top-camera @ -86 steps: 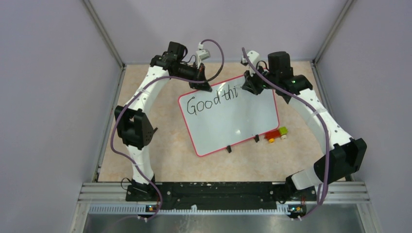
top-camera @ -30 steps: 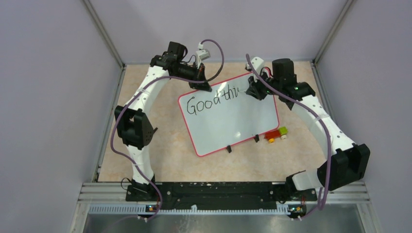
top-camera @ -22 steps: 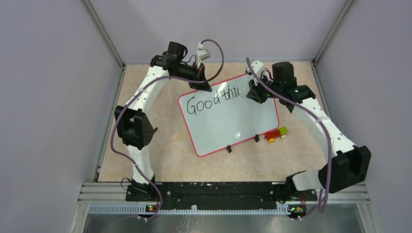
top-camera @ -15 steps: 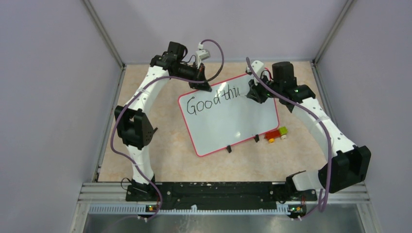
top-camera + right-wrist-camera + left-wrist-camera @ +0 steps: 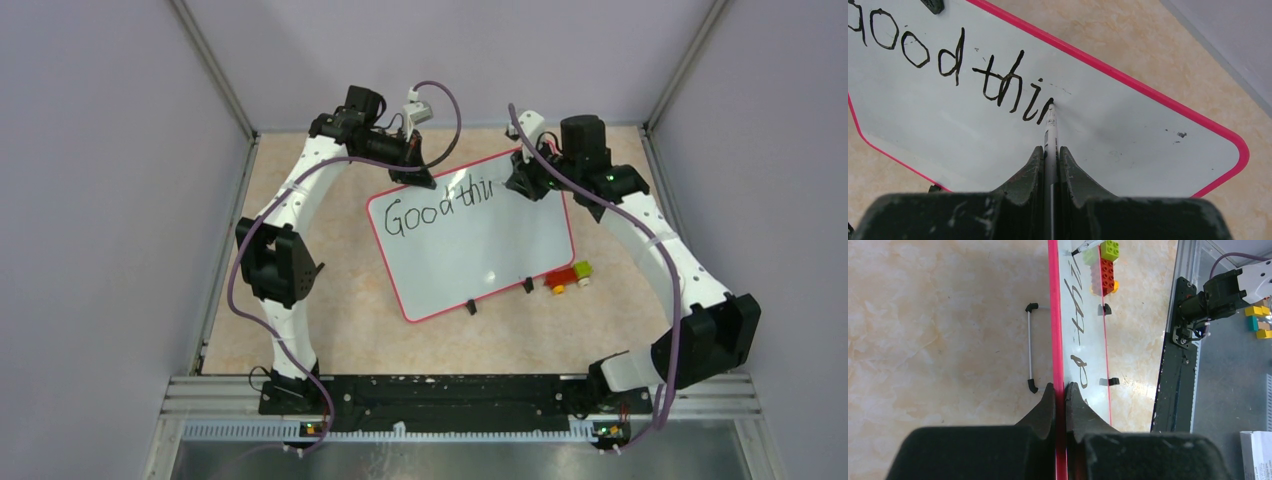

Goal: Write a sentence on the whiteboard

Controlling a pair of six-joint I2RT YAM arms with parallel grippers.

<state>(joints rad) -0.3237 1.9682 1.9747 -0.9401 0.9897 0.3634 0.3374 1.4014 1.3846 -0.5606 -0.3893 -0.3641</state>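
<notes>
The whiteboard (image 5: 480,250) lies tilted on the table, white with a red frame. The sentence (image 5: 437,207) on it reads "Good thi" plus one further short stroke. My left gripper (image 5: 413,178) is shut on the board's far red edge (image 5: 1056,315), one finger on each face, as the left wrist view (image 5: 1060,386) shows. My right gripper (image 5: 522,185) is shut on a thin white marker (image 5: 1050,125). Its black tip touches the board at the top of the last stroke (image 5: 1043,112). In the right wrist view the fingers (image 5: 1050,150) clamp the marker's barrel.
A toy made of red, yellow and green blocks (image 5: 568,276) lies by the board's near right edge, next to two black feet (image 5: 527,285). A wire handle (image 5: 1030,350) shows behind the board. Grey enclosure walls and a metal rail (image 5: 460,400) bound the table.
The right gripper has moved right along the top line with the marker and added a stroke after "thi", then shifted slightly back. The left arm and board have stayed still.
</notes>
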